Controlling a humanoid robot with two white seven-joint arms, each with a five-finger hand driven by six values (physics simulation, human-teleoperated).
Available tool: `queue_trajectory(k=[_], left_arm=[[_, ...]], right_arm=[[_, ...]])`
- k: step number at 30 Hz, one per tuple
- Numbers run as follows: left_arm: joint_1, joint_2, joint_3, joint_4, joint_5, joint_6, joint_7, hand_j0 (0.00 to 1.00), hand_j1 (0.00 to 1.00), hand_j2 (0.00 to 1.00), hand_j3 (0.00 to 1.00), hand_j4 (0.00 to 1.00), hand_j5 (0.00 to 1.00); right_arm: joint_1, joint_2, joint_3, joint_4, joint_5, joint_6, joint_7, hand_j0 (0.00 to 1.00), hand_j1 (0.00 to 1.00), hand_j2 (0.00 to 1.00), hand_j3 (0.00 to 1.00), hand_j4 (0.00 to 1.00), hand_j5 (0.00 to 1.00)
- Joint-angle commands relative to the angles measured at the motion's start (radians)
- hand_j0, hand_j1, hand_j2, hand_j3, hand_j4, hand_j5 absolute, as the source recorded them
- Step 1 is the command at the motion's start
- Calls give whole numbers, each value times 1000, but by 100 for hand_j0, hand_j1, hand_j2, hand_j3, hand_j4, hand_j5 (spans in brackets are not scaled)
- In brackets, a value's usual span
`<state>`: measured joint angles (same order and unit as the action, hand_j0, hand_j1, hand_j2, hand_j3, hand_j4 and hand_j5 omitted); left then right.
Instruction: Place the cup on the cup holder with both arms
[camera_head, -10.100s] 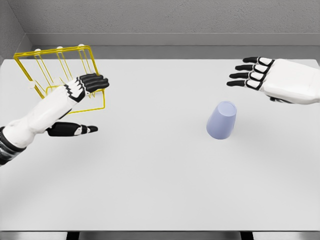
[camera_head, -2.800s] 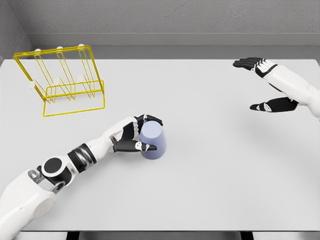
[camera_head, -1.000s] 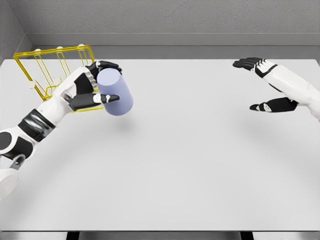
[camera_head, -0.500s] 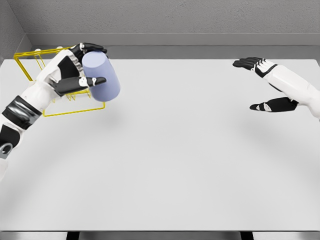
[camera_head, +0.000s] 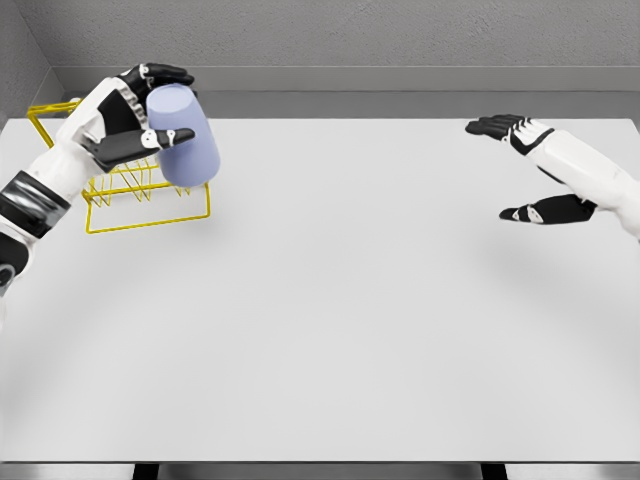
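White table (camera_head: 350, 330): left hand (camera_head: 125, 125) grips cup (camera_head: 182, 136) mouth-down above yellow cup holder (camera_head: 140, 195). Right hand (camera_head: 530, 170) idles, fingers spread. Should centre mouth over a prong, then lower straight.

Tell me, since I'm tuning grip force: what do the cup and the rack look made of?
Cup: looks like matte plastic or glazed ceramic, with a smooth lavender surface and no sharp highlights. Rack: thin yellow wire, probably coated metal, with white tips. Being renders, both are guesses.
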<state>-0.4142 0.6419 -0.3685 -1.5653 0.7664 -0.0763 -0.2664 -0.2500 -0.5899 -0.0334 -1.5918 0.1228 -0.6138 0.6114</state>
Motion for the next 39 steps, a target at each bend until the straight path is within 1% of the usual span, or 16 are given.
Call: queue_trajectory(k=[1,6,13,18,21,26,28,36,39], left_arm=[[-5,1,0,18,5,0,0,63,63,63,63,63,63],[-25,-1,0,37,5,0,0,63,63,63,63,63,63],[-64,-1,0,99,24,0,0,63,63,63,63,63,63],[-69,-4,0,100,22,0,0,63,63,63,63,63,63],[-67,-2,0,100,22,0,0,70,70,70,70,70,70],[-67,-1,0,100,21,0,0,93,93,93,93,93,93],[-66,-1,0,100,21,1,0,97,97,97,97,97,97],[-67,-1,0,99,19,0,0,97,97,97,97,97,97],[-67,-1,0,96,19,0,-2,99,99,99,99,99,99]], right_arm=[[0,-1,1,0,-8,3,-1,100,100,100,100,100,100],[-2,-1,0,1,-8,3,-1,100,100,100,100,100,100],[0,-1,1,0,-8,3,-1,100,100,100,100,100,100],[-2,-1,1,0,-8,3,-1,100,100,100,100,100,100],[-2,-1,1,0,-8,3,-1,100,100,100,100,100,100],[0,-1,1,0,-8,3,-1,100,100,100,100,100,100],[0,-1,0,0,-8,3,-1,100,100,100,100,100,100],[0,-1,0,0,-8,3,-1,100,100,100,100,100,100],[-2,-1,0,1,-8,3,-1,100,100,100,100,100,100]])
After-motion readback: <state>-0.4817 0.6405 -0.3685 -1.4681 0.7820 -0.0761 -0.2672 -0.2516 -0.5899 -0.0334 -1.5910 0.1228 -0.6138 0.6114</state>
